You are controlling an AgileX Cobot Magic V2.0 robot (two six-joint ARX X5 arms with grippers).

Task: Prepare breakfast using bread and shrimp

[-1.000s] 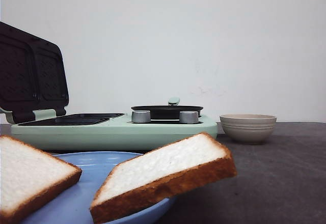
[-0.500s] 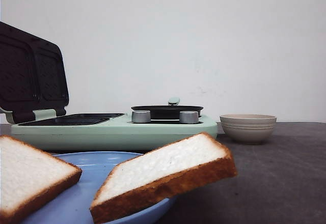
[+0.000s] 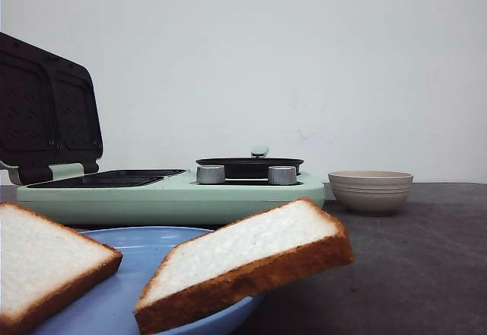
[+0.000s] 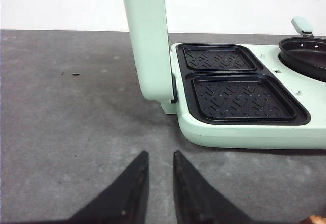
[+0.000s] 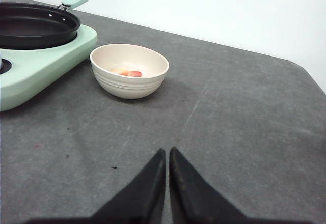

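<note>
Two thick slices of bread lie on a blue plate (image 3: 144,247) close to the front camera, one (image 3: 243,255) leaning over the plate's right rim, the other (image 3: 46,263) at the left. The shrimp (image 5: 131,73), a small orange-pink piece, lies inside the beige bowl (image 5: 127,84). My left gripper (image 4: 160,154) hovers over bare table beside the mint breakfast maker (image 4: 244,135), its fingers a narrow gap apart and holding nothing. My right gripper (image 5: 167,149) is shut and empty, some way short of the bowl. Neither gripper shows in the front view.
The breakfast maker (image 3: 167,194) has its lid (image 3: 46,114) raised over two dark grill plates (image 4: 239,99). A black pan (image 3: 249,166) sits on its right half behind two silver knobs (image 3: 211,173). The bowl (image 3: 370,190) stands to its right on the grey table.
</note>
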